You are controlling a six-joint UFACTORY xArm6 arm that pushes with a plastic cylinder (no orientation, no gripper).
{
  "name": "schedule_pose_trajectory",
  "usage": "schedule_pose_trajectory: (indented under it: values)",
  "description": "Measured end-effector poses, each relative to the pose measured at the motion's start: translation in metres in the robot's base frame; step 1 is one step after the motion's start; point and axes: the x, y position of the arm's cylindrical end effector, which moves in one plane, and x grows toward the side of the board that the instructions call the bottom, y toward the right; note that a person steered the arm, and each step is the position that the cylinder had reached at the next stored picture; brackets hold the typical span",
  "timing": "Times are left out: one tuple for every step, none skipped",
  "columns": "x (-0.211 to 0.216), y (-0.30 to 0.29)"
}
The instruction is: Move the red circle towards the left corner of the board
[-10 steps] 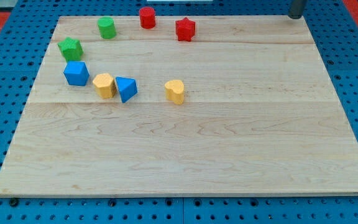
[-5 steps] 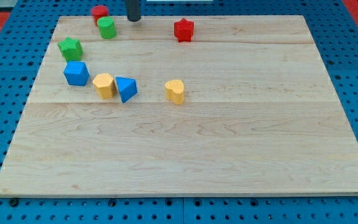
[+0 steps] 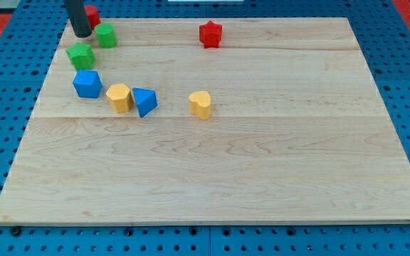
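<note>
The red circle (image 3: 92,16) sits at the board's top left corner, partly hidden behind my rod. My tip (image 3: 82,33) rests on the board just left of and below it, touching or nearly touching it. A green cylinder (image 3: 106,35) stands right beside the tip on its right. A green star-like block (image 3: 80,55) lies just below the tip.
A red star block (image 3: 211,33) lies at the top middle. A blue block (image 3: 87,83), a yellow block (image 3: 119,97), a blue triangular block (image 3: 144,101) and a yellow heart-like block (image 3: 200,104) form a row at left centre. The wooden board (image 3: 262,171) lies on a blue pegboard.
My rod swept from the view's top right to the top left. The red circle went left into the corner. The green cylinder shifted left and slightly down.
</note>
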Motion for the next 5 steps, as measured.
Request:
schedule_pose_trajectory:
  values:
    - [0.001,-0.024]
    - [0.006,-0.07]
    - [-0.046,-0.07]
    - [-0.05,-0.067]
    - [-0.05,0.0]
